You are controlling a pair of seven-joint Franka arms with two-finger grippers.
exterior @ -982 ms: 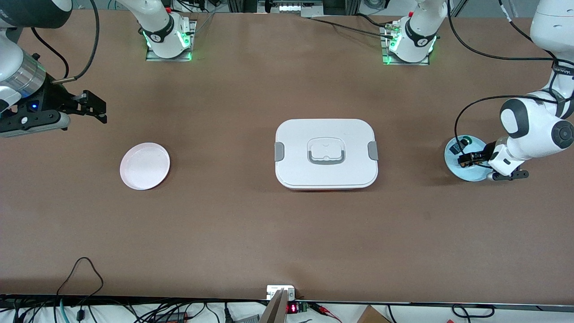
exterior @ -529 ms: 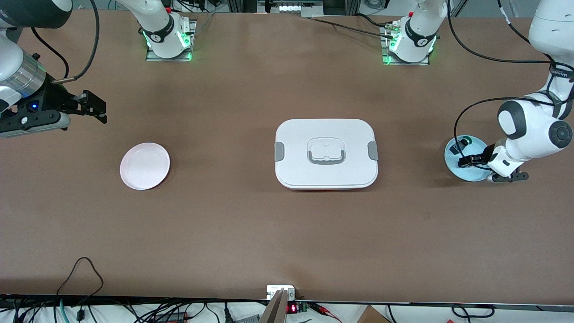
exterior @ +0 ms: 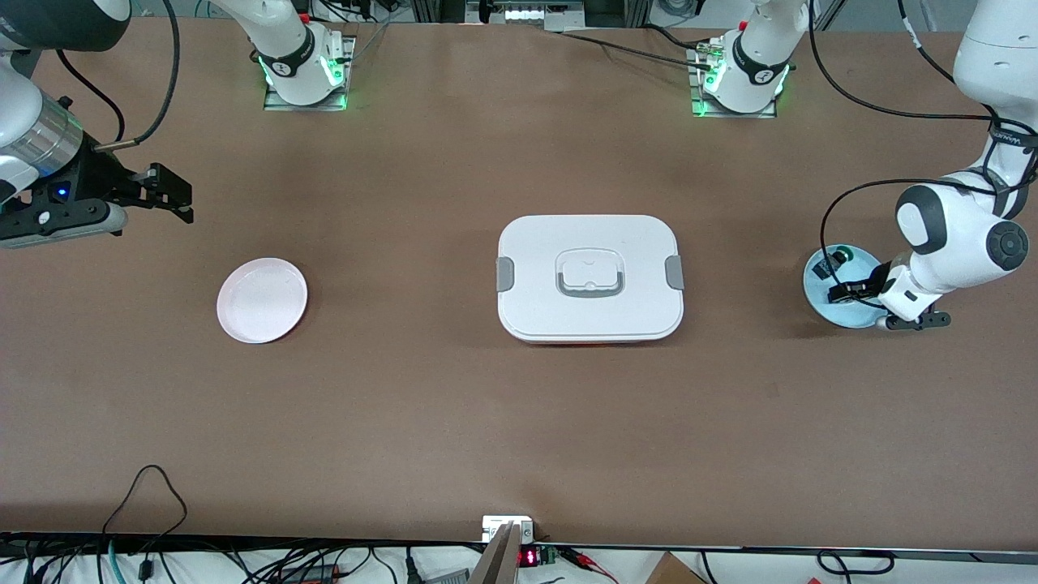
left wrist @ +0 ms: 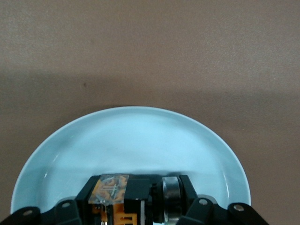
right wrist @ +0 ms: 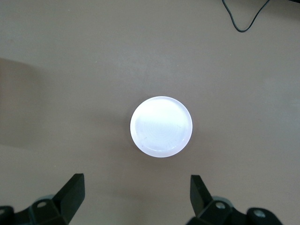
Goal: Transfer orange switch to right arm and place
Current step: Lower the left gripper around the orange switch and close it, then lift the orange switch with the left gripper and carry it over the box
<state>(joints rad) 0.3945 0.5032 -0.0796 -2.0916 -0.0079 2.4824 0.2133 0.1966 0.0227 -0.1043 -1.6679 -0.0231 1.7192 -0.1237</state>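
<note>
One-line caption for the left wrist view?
Left gripper shut on the orange switch over the light blue plate.

Even overhead light, bright, no harsh glare. Soft shadow beside the white box [exterior: 589,277] and under the left arm [exterior: 957,235]. Left wrist view: broad shadow band across table [left wrist: 150,47], near parts slightly blurred. Pink plate [right wrist: 161,126] washed out.

A: From my console I see the matte brown tabletop [exterior: 454,422] filling the scene, evenly lit.

B: And its near edge?

A: Tangled black cables [exterior: 146,487] trail there, beside a small red-lit electronic display [exterior: 527,557].
</note>
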